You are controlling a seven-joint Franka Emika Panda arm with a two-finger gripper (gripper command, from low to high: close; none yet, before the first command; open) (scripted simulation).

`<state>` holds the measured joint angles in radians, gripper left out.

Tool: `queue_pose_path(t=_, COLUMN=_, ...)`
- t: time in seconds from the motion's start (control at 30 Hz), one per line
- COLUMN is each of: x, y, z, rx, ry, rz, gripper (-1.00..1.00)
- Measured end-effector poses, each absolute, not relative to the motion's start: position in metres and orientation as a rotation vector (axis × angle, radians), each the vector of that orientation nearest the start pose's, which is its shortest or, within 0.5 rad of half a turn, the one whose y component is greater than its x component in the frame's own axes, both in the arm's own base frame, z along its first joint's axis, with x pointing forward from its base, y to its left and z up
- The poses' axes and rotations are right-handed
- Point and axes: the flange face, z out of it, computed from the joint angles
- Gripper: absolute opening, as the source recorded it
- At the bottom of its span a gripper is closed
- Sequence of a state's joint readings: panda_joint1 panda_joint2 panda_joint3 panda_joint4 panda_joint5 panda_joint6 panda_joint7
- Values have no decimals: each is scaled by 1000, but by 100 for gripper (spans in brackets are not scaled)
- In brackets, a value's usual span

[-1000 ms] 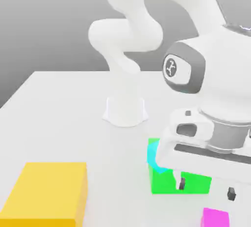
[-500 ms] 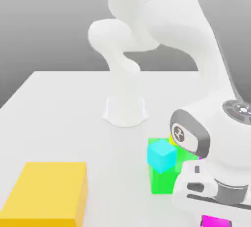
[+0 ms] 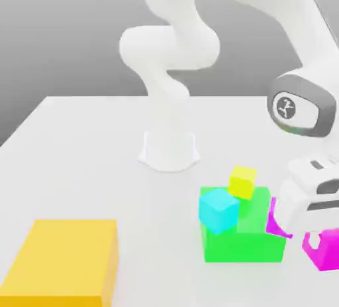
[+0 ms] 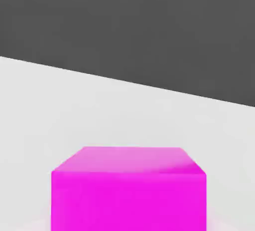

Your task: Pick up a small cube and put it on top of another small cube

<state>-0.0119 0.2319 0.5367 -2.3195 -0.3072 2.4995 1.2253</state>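
My gripper (image 3: 319, 238) hangs at the exterior view's right, just beyond the green block, shut on a small magenta cube (image 3: 326, 254). That cube sits tilted under the white hand and off the table. In the hand view the same cube (image 4: 128, 190) sits close up, with white table and dark background behind it. A second small magenta cube (image 3: 273, 221) rests on the green block's right edge, partly hidden behind the hand.
A green block (image 3: 242, 238) stands mid-table with a small cyan cube (image 3: 218, 209) at its left corner and a small yellow cube (image 3: 242, 182) on its back edge. A large yellow block (image 3: 63, 262) lies at front left. The arm's white base (image 3: 169, 150) stands further back.
The gripper came down over the magenta cube, shut on it, then rose and shifted right with the cube. The cyan and yellow cubes are now uncovered.
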Motion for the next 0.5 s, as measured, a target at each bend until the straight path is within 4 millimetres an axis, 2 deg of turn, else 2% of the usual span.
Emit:
queue_pose_path(t=0.27, x=376, y=271, z=291, rx=-3255, ry=232, rz=-110, gripper=-100)
queue_pose_path(t=0.5, x=323, y=251, z=320, rx=-3276, ry=-105, rz=-118, gripper=-100)
